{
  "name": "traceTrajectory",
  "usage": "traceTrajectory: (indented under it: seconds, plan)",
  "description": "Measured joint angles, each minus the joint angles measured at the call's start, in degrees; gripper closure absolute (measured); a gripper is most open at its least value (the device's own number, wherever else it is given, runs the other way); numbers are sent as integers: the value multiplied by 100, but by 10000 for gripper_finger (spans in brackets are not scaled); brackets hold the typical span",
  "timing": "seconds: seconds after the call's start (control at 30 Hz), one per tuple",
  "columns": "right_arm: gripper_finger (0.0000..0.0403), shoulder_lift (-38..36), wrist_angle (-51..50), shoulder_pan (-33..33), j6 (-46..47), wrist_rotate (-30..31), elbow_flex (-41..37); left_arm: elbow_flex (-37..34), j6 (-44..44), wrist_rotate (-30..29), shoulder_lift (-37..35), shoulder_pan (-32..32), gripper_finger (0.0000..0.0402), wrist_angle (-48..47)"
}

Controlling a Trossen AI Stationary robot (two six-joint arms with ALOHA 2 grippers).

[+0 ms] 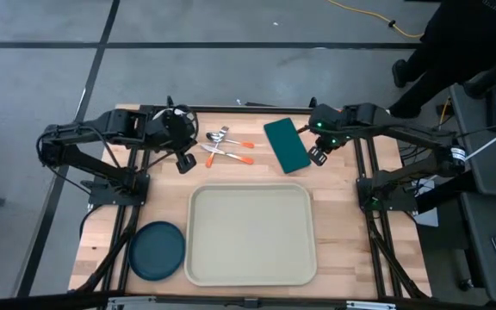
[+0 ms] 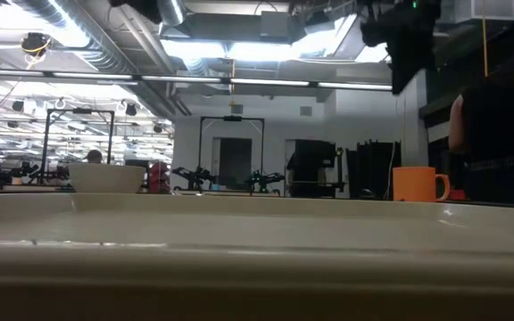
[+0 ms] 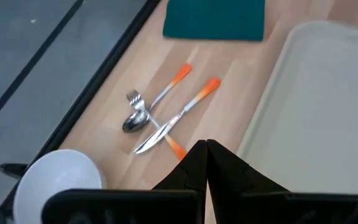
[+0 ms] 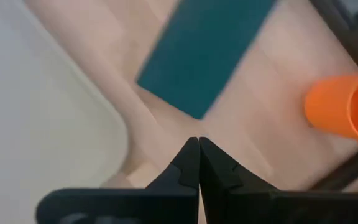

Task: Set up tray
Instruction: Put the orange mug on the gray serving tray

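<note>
Two dark jointed arms with black cables; the right arm [image 1: 377, 120] shows a small green light.

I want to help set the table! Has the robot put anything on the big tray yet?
Not yet. The tray is bare. The teal plate, cutlery, green napkin, white bowl and orange cup all sit on the table off the tray. The left gripper and right gripper hover shut, holding nothing. Everything remains to do.
</note>
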Motion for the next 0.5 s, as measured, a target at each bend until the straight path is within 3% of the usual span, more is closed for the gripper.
traceTrajectory:
  seconds: [0.2,0.5]
  plan:
    - [401,-1,96,-805,-209,54,-486,-157,276,33,2,-2,400,708]
    - [401,-4,751,-2373,-678,-242,-483,-159,350,91,-57,-1,400,773]
